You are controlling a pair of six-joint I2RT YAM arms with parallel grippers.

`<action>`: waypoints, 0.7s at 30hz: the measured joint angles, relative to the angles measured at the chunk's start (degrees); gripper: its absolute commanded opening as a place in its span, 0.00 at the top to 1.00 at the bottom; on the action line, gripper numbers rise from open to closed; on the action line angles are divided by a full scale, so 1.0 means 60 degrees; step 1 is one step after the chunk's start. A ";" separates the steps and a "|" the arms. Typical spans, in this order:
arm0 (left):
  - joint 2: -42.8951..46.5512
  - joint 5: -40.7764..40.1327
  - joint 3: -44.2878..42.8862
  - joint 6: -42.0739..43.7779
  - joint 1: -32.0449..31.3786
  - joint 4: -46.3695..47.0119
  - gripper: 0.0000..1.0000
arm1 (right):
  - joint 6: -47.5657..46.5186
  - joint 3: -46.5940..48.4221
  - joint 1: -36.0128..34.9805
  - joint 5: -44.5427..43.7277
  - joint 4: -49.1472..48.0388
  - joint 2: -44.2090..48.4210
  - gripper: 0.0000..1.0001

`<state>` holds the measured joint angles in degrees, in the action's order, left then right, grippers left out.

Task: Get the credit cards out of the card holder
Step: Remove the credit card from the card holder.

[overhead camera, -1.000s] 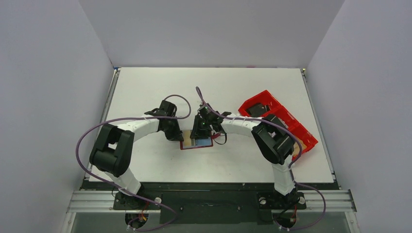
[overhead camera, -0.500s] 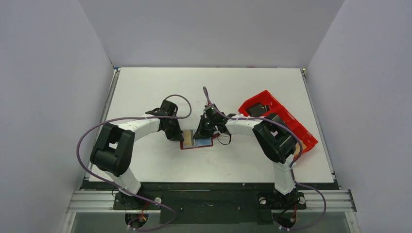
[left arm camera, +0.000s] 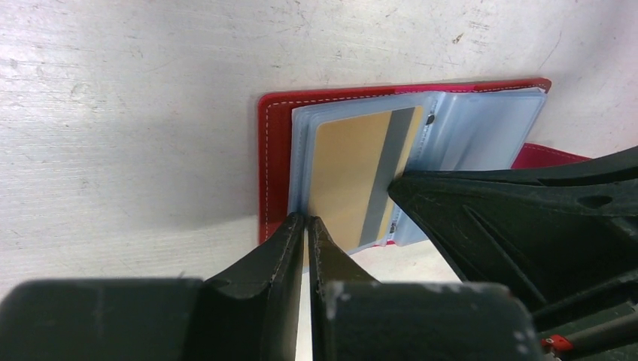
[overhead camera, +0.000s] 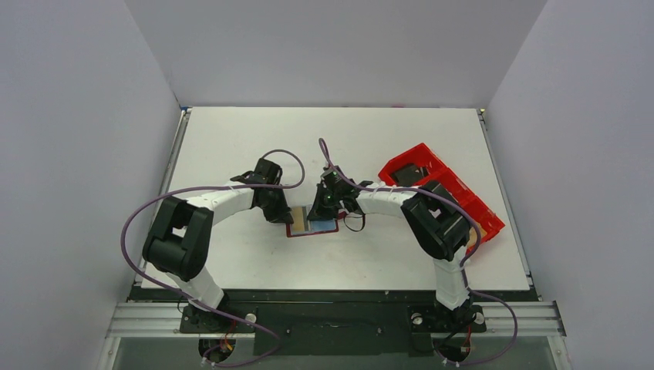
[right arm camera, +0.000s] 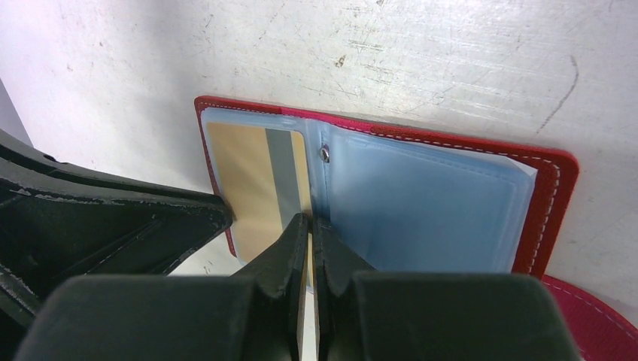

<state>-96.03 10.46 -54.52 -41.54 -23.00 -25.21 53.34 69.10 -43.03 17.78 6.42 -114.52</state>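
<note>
A dark-red card holder [overhead camera: 316, 227] lies open and flat on the white desk [overhead camera: 347, 139], a little toward 6 o'clock of the desk's middle, with 2 robot arms meeting over it. The left arm [overhead camera: 224, 199] reaches in from 9 o'clock and the right arm [overhead camera: 385, 199] from 3 o'clock. The holder's clear sleeves face up. The one on the 9 o'clock side carries the tan card [right arm camera: 241, 180], which has a grey stripe [right arm camera: 280, 173] along it. The sleeve [right arm camera: 421, 203] on the 3 o'clock side looks pale blue, though whether a card sits inside it cannot be told. In the left wrist view, the left jaws stand drawn to a narrow slit at the near corner of the tan card's sleeve; whether they pinch anything there cannot be told. In the right wrist view, the right jaws are closed on the tan card's near edge, just beside the sleeve's centre rivet [right arm camera: 324, 153], and a tan sliver shows between them. A magenta flap [right arm camera: 594, 323] pokes out from under the holder's 3 o'clock end. A bright red compartment tray [overhead camera: 443, 193] sits apart at 3 o'clock, partly behind the right arm.
</note>
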 measured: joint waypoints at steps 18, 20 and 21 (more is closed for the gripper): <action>0.0313 0.0739 -0.0033 -0.0127 -0.0026 0.0047 0.91 | -0.0142 0.0015 -0.0033 -0.0208 0.0120 0.0062 1.00; 0.0372 0.0878 -0.0095 -0.0200 -0.0040 0.0098 0.92 | -0.0175 0.0018 -0.0033 -0.0219 0.0131 0.0069 1.00; 0.0382 0.0951 -0.0142 -0.0226 -0.0055 0.0142 0.92 | -0.0189 0.0022 -0.0033 -0.0244 0.0142 0.0084 1.00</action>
<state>-93.73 16.16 -55.37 -42.89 -23.33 -24.36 52.21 69.23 -43.22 16.32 7.27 -114.02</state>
